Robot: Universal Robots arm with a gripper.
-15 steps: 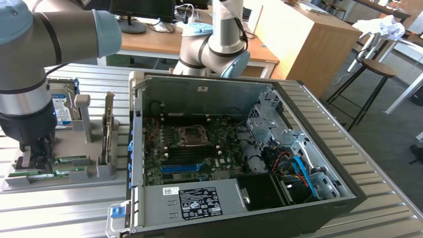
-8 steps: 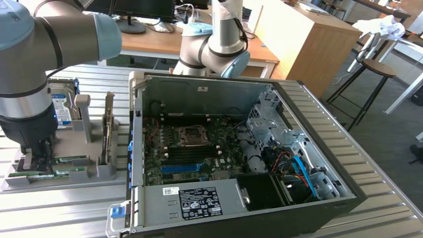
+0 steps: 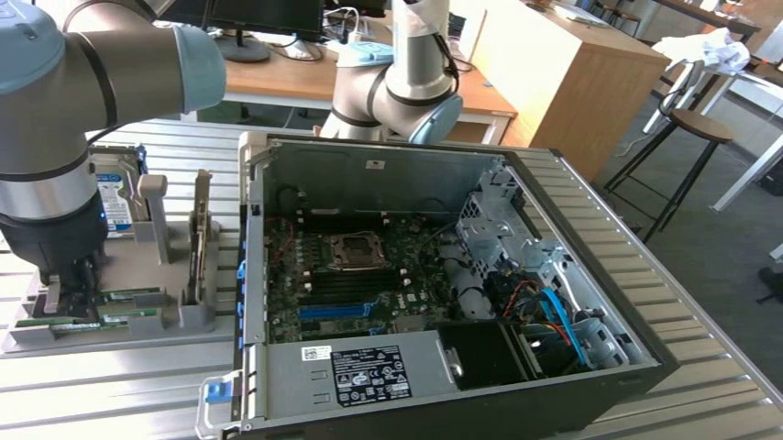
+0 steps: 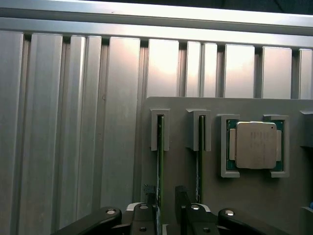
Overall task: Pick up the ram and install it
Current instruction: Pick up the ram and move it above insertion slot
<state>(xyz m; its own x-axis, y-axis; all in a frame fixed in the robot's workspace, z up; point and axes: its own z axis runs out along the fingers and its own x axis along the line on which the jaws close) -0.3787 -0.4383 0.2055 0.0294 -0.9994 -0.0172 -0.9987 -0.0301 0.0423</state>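
Two green ram sticks stand on edge in the slots of a grey holder (image 4: 215, 196). My gripper (image 4: 165, 203) is open and low over the holder, with its two dark fingers on either side of one ram stick (image 4: 159, 156). That stick lies close against one finger (image 4: 148, 208), with a gap to the other. The second ram stick (image 4: 200, 152) sits in the neighbouring slot, just outside the jaws. In the exterior view the gripper (image 3: 68, 291) is down at the near end of the holder (image 3: 183, 321), on the exterior view's left, where the ram sticks (image 3: 128, 296) lie.
An open computer case (image 3: 612, 367) fills the middle of the ribbed metal table (image 3: 710, 403). Its motherboard has a CPU socket (image 3: 355, 247) and blue slots (image 3: 336, 312). A processor chip (image 4: 255, 145) rests in the holder. An upright card (image 3: 201, 229) and a hard drive (image 3: 116, 197) stand behind the gripper.
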